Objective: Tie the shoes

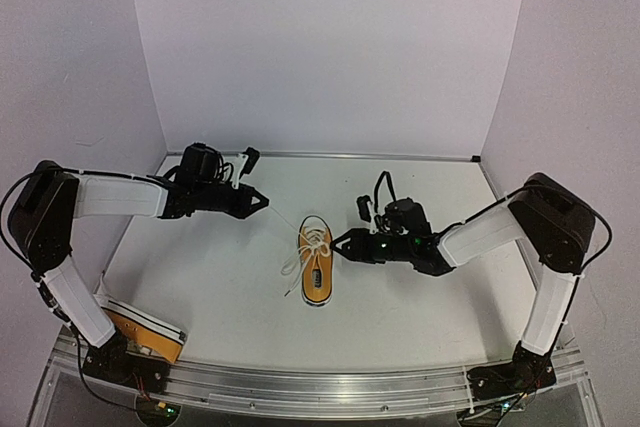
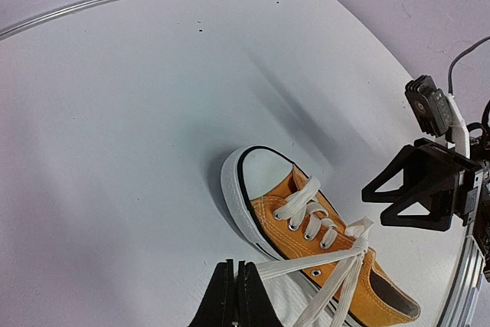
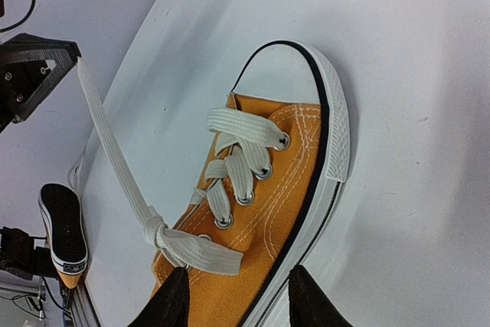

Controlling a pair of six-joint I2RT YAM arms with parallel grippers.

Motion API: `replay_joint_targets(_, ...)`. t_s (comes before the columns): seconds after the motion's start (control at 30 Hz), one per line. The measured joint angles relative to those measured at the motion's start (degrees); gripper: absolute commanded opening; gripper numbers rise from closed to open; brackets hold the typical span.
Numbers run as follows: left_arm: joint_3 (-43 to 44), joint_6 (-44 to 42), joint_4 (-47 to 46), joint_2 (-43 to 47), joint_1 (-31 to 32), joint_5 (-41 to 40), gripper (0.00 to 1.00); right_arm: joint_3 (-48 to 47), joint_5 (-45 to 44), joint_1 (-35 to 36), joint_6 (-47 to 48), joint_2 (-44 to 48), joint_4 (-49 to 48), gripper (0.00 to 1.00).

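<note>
One orange-yellow sneaker (image 1: 316,262) with white laces lies mid-table, toe pointing away. My left gripper (image 1: 262,202) is shut on a white lace end (image 2: 287,267), which runs taut from a half knot (image 2: 360,246) over the shoe's tongue. In the left wrist view the shoe (image 2: 306,227) lies just ahead of the closed gripper (image 2: 236,292). My right gripper (image 1: 340,245) is open at the shoe's right side; in its own view the gripper (image 3: 237,300) straddles the shoe's upper (image 3: 283,189) and sole. The knot (image 3: 157,231) and a short flat lace end lie across the eyelets.
The second sneaker (image 1: 145,332) lies at the near left corner beside the left arm's base, and shows sole-up in the right wrist view (image 3: 63,231). White walls enclose the table on three sides. A metal rail (image 1: 320,379) runs along the near edge.
</note>
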State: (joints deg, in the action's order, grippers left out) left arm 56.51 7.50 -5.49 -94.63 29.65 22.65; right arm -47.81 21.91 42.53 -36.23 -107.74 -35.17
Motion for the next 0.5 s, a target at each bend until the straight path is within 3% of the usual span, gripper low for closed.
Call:
replay_joint_targets(0.37, 0.0, 0.07, 0.01, -0.01, -0.7, -0.33, 0.0, -2.57, 3.47, 0.56, 0.25, -4.2, -0.29, 0.42)
replay_joint_targets(0.5, 0.0, 0.07, 0.03, -0.04, -0.81, -0.28, 0.0, -4.02, 4.36, 0.71, 0.47, -6.14, -0.5, 0.32)
